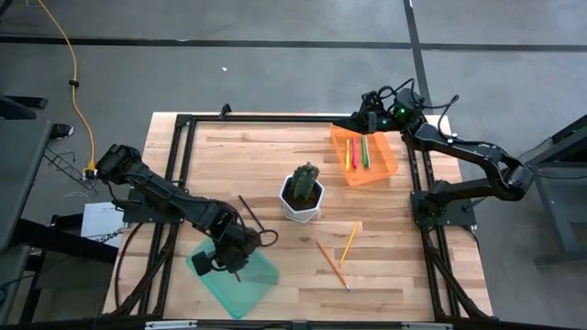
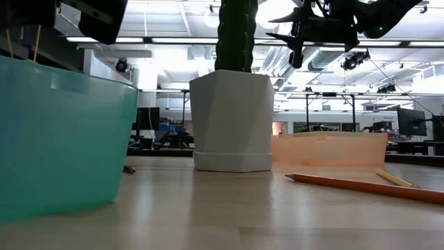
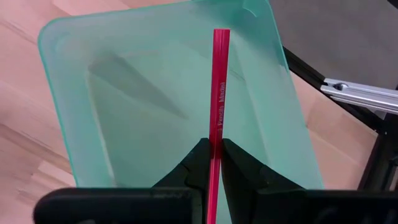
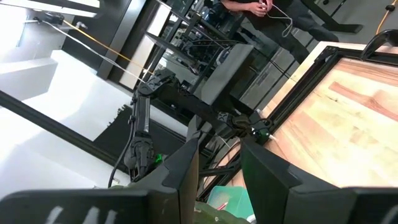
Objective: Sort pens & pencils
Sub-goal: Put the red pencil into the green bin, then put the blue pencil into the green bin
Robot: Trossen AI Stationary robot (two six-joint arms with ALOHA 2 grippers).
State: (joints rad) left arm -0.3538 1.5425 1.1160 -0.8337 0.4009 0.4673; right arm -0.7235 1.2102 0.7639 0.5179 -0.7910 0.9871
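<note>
My left gripper hangs over the teal tray at the near left, shut on a red pencil. A dark pencil lies on the table beside the left arm. A yellow-orange pencil and an orange pencil lie on the table near the front. The pink-red pen and green pen lie in the orange tray at the far right. My right gripper is open and empty, above the table's far edge next to the orange tray. My left gripper pinches the red pencil's shaft between its two fingers, coming from above. The pencil runs along the fingers and sticks out past their tips over the teal tray's floor. Whether its free end touches the tray, I cannot tell.
A cactus in a white pot stands at the table's middle, between the two trays. A black frame runs along the table's edges. A person stands beyond the table in the right wrist view.
</note>
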